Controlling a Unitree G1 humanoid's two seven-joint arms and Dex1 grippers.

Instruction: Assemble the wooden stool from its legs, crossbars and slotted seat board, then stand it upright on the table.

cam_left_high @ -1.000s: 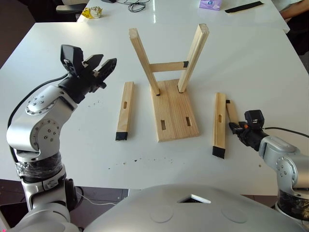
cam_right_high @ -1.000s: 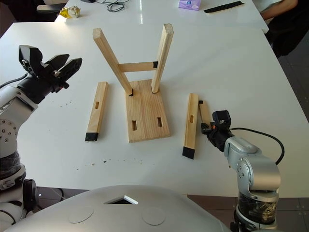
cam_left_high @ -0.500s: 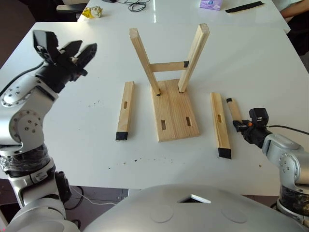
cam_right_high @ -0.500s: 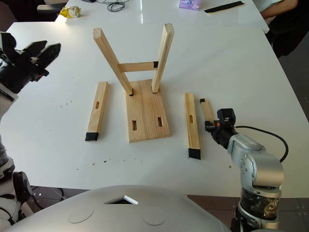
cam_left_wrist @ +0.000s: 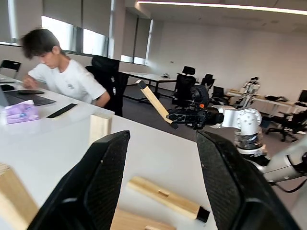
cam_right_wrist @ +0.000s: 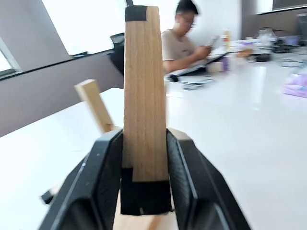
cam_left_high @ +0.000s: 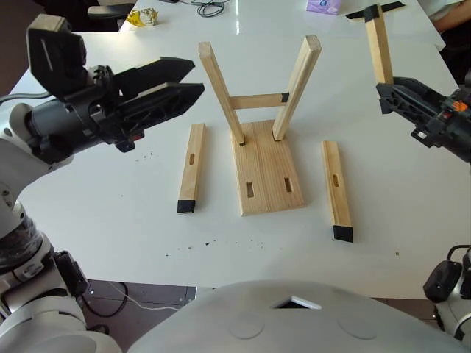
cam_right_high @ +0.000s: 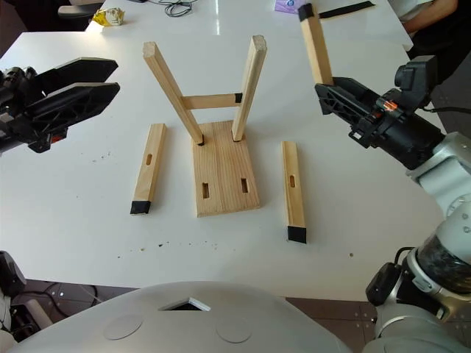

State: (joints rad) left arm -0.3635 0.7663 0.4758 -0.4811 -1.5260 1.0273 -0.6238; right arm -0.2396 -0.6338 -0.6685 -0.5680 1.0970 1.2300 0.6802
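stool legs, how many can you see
4: left upright leg and right upright leg stand in the seat board; left loose leg and right loose leg lie flat beside it.

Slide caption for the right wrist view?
Right gripper clamps a crossbar upright over the table, a stool leg behind it.

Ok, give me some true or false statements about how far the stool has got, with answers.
The right gripper holds a loose crossbar above the table. True.
The left gripper is shut on a leg. False: it is open and empty.
Two standing legs in the seat board are joined by a fitted crossbar. True.
Every slot in the seat board is filled. False: two near slots are empty.
Both unfitted legs lie left of the board. False: one loose leg lies on each side.
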